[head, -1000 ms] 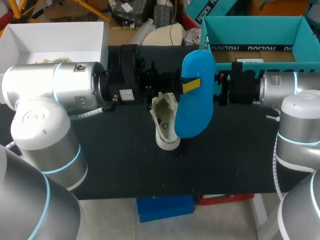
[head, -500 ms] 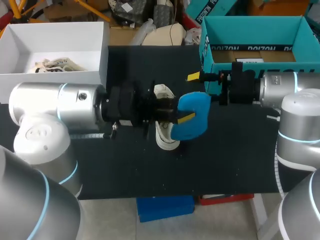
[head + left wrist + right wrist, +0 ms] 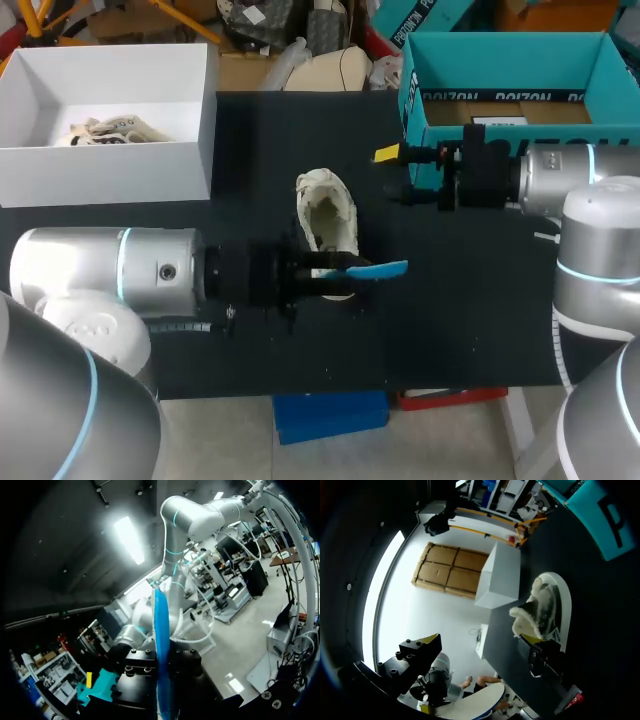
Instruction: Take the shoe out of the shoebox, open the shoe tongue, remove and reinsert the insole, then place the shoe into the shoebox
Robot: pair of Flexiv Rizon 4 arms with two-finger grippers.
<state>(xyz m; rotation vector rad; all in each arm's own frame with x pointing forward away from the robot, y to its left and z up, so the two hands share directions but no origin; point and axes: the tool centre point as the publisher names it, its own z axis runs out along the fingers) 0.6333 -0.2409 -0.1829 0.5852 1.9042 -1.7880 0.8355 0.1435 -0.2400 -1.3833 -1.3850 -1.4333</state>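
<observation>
Head view: seeing left arm [image 3: 110,285] laid horizontal across lower left. Left gripper [image 3: 345,268] near frame centre, clamped on blue insole [image 3: 382,269], held edge-on just right of the shoe's near end. Right arm [image 3: 560,180] horizontal from right edge. Right gripper [image 3: 393,172] spread wide, holding nothing, just left of teal shoebox [image 3: 505,60] at upper right, brown floor showing inside. White box [image 3: 105,172] at upper left, pale laced shoe in it. Cream shoe [image 3: 327,215] upright on black table [image 3: 450,300], centre, outside both boxes. Count: two arms, two boxes, two shoes, one insole.

Left wrist view: insole [image 3: 161,645] standing edge-on between fingers [image 3: 142,672], pressed from both sides. Shoebox [image 3: 102,690] beyond, off to one side.

Right wrist view: right gripper [image 3: 481,640] with jaws far apart, nothing between. Shoe [image 3: 547,605] ahead, just past one finger [image 3: 545,660], fleecy lining showing. White box [image 3: 500,577] beyond shoe. Shoebox [image 3: 585,512] close by at upper right.
</observation>
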